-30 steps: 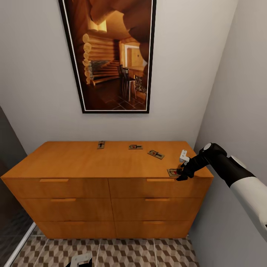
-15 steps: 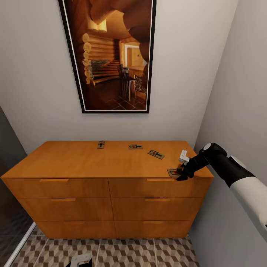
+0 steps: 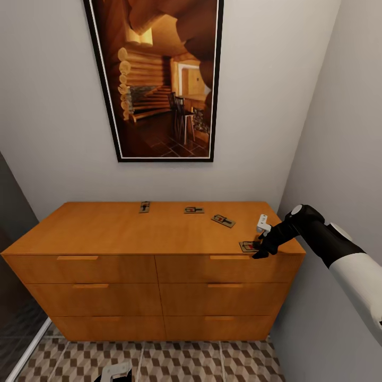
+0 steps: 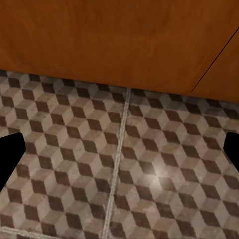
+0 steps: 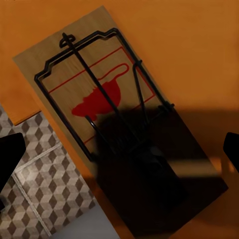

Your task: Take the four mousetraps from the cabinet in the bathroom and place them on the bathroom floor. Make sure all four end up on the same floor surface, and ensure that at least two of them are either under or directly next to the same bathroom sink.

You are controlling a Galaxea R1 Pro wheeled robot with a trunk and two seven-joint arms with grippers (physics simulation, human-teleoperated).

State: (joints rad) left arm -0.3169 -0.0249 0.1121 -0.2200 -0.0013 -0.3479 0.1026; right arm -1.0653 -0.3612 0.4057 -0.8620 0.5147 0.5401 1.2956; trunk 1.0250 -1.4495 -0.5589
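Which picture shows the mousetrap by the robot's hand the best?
The right wrist view: the mousetrap is big there, so you can see its black spring bar and red mouse drawing, with one side near the cabinet edge. The head view shows it tiny beside the right gripper. The left wrist view looks at floor tiles.

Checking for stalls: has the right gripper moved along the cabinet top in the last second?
No. The right gripper sits at the same spot by the cabinet front edge.

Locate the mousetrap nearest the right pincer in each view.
Head view: front mousetrap at the cabinet top's front right edge, beside the right pincer.
Left wrist view: not in it.
Right wrist view: centre, near the edge.
Shared landmark: cube-patterned floor.
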